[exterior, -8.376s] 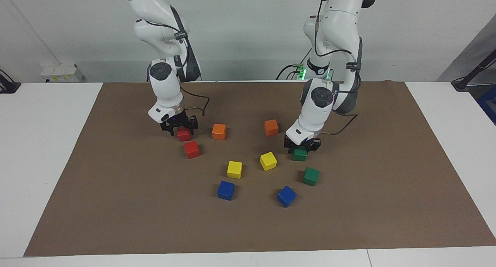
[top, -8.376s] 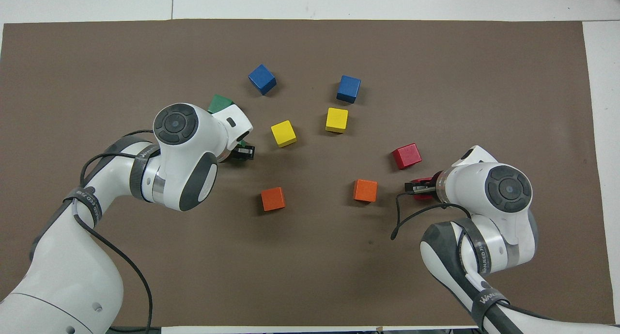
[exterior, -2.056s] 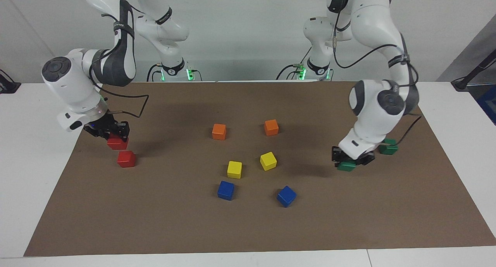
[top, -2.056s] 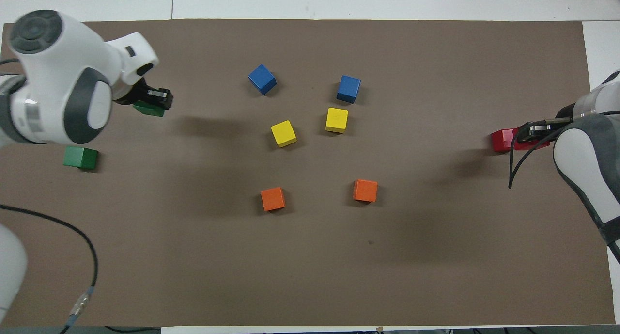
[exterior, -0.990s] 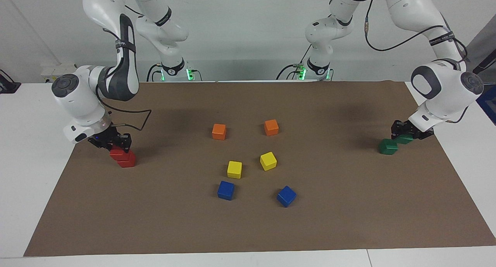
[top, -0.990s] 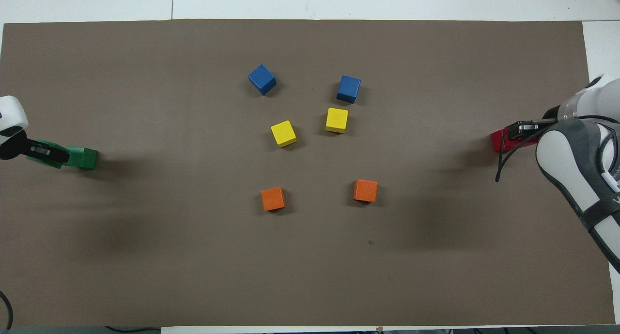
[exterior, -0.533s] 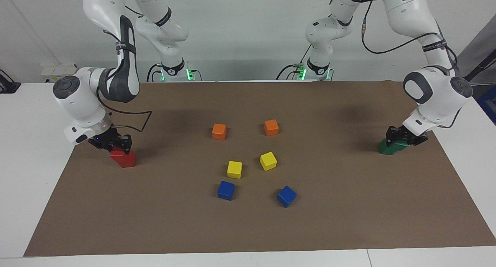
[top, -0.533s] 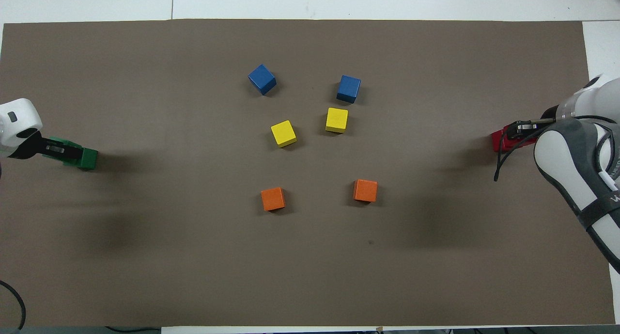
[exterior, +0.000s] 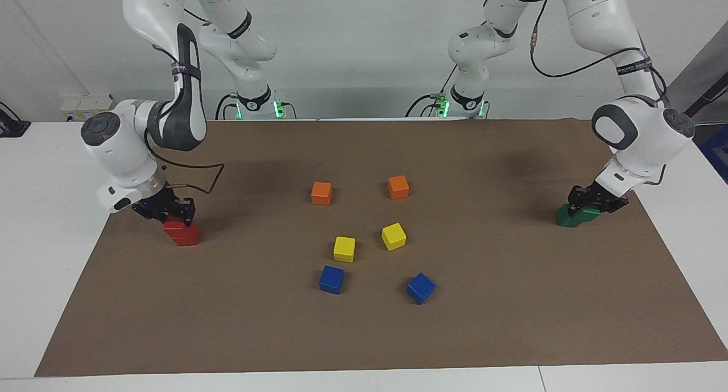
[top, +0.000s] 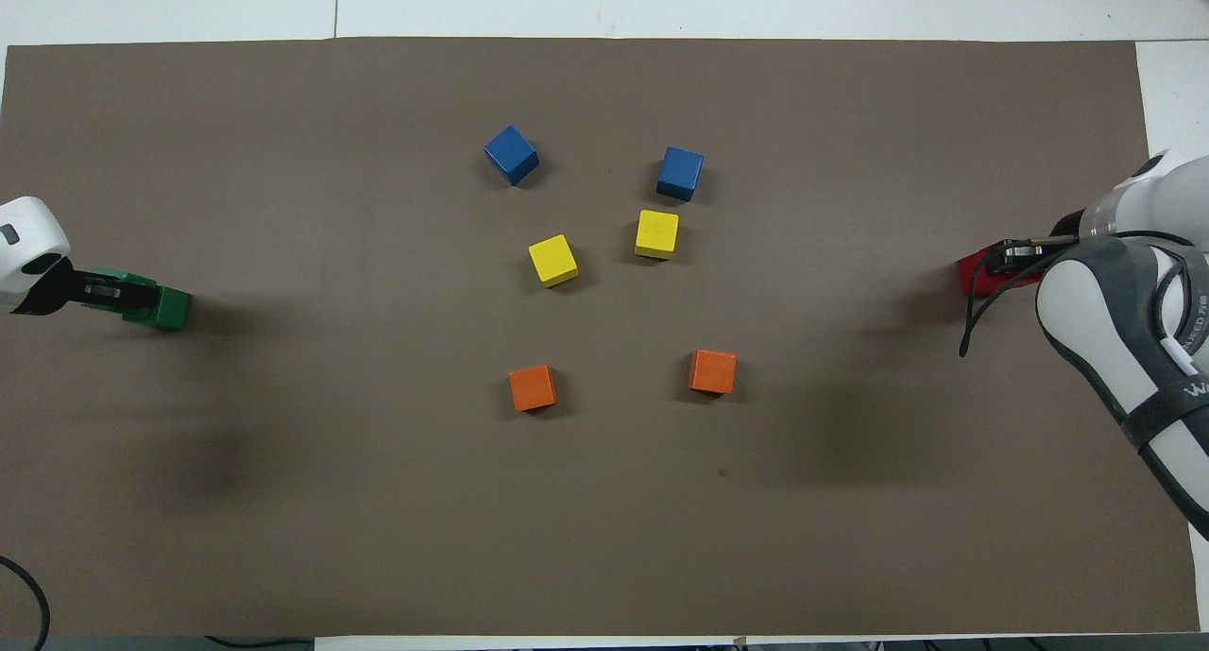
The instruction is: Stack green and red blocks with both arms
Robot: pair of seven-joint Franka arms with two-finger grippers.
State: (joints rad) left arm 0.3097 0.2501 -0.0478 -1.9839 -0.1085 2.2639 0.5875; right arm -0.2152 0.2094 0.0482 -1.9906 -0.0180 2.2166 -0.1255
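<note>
My right gripper (exterior: 166, 211) is shut on a red block (exterior: 173, 227) and holds it on top of the second red block (exterior: 190, 237), at the right arm's end of the mat. In the overhead view this gripper (top: 1016, 251) covers most of the red pair (top: 977, 275). My left gripper (exterior: 595, 202) is shut on a green block (exterior: 589, 212), which rests on the second green block (exterior: 567, 219) at the left arm's end of the mat. In the overhead view the left gripper (top: 106, 294) lies over the green pair (top: 168, 309). Each upper block looks slightly offset from the one under it.
Two orange cubes (exterior: 321, 193) (exterior: 398, 186), two yellow cubes (exterior: 344, 248) (exterior: 393, 236) and two blue cubes (exterior: 331, 279) (exterior: 420, 288) lie in the middle of the brown mat (exterior: 364, 335). The mat's side edges run close to both stacks.
Over the last second both grippers brought their blocks over the matching blocks and settled them lower. In the last half second they barely moved.
</note>
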